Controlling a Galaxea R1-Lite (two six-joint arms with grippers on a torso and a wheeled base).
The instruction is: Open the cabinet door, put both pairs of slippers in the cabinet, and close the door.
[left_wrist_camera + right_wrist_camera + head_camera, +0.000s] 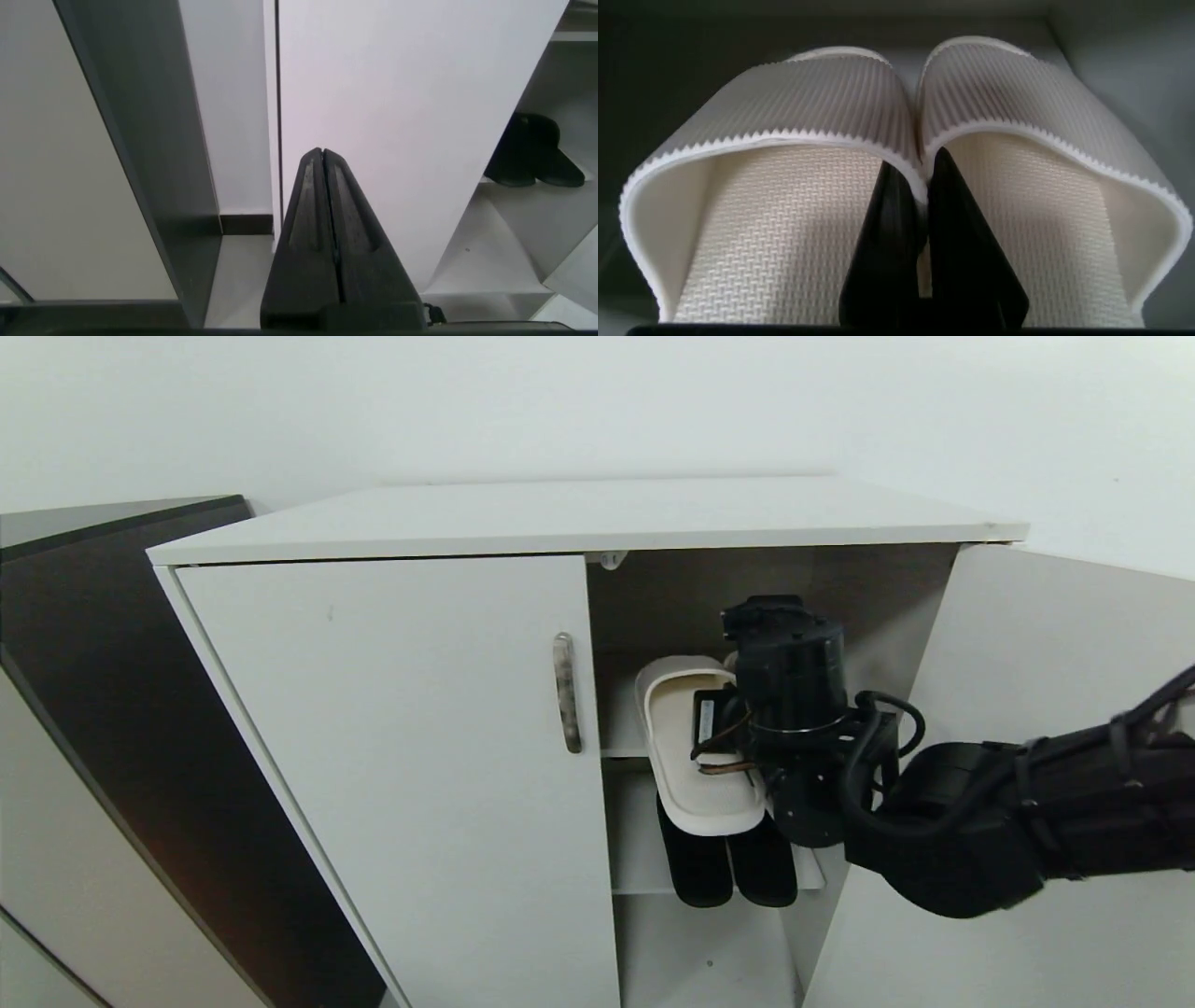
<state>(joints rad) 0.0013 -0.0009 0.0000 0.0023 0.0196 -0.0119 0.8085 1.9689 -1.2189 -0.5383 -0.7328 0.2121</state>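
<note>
The white cabinet (560, 518) has its left door (401, 756) closed and its right door (1036, 644) swung open. My right gripper (921, 177) is shut on the pair of white slippers (785, 233), pinching the two inner strap edges together. In the head view the white slippers (695, 784) hang tilted in the opening in front of the upper shelf, and the wrist hides the fingers. A pair of black slippers (733, 863) lies on the shelf below, also showing as black slippers (533, 154) in the left wrist view. My left gripper (322, 154) is shut and holds nothing, in front of the closed door.
A metal handle (565, 705) runs down the closed door's inner edge. A dark panel (112, 663) stands close to the cabinet's left side. Below the black slippers is the cabinet's bottom compartment (700, 952). A white wall is behind.
</note>
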